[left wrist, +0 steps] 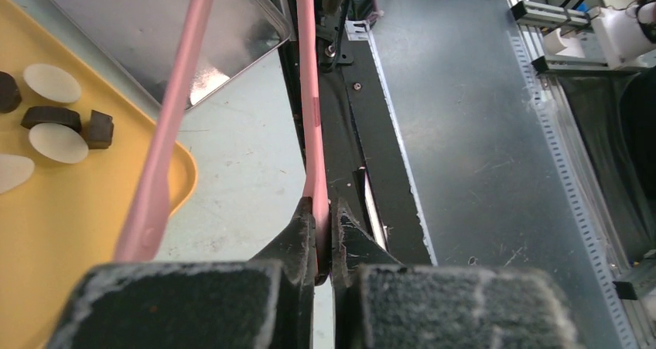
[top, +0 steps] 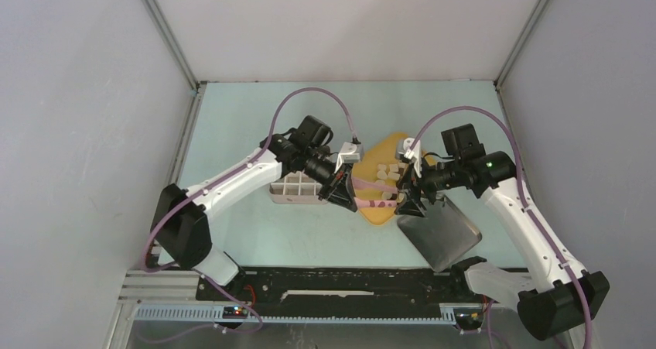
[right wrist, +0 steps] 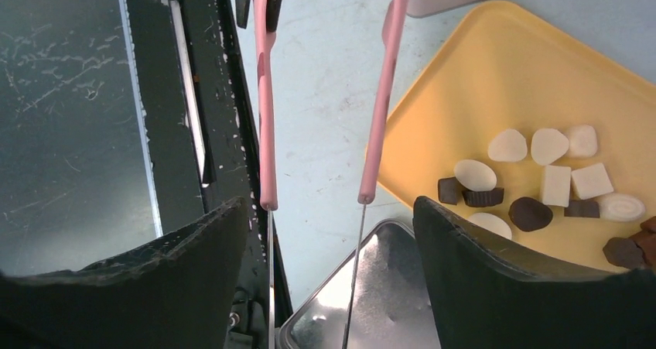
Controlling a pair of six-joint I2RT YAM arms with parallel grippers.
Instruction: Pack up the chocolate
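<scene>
Step, likely: readying tongs; nothing packed. Left gripper [left wrist: 323, 233] clamped on one leg of the pink tongs [left wrist: 166, 132]. Right gripper [right wrist: 325, 210] wide open, empty, straddling their ends. Chocolate [right wrist: 541, 183] loose on yellow tray [right wrist: 480, 70]. Next: squeeze tongs over one piece.

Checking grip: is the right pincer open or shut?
Open: the right pincer has jaws wide apart, both arms of the pink tongs between them.

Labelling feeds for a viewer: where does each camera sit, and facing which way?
Top external: above, behind the bases, looking down on both arms and the table.
Left wrist: behind the left gripper, shut on the pink tongs, facing along them.
Right wrist: behind the open right gripper, facing the left gripper.
Shared: tongs, yellow tray, chocolate.
</scene>
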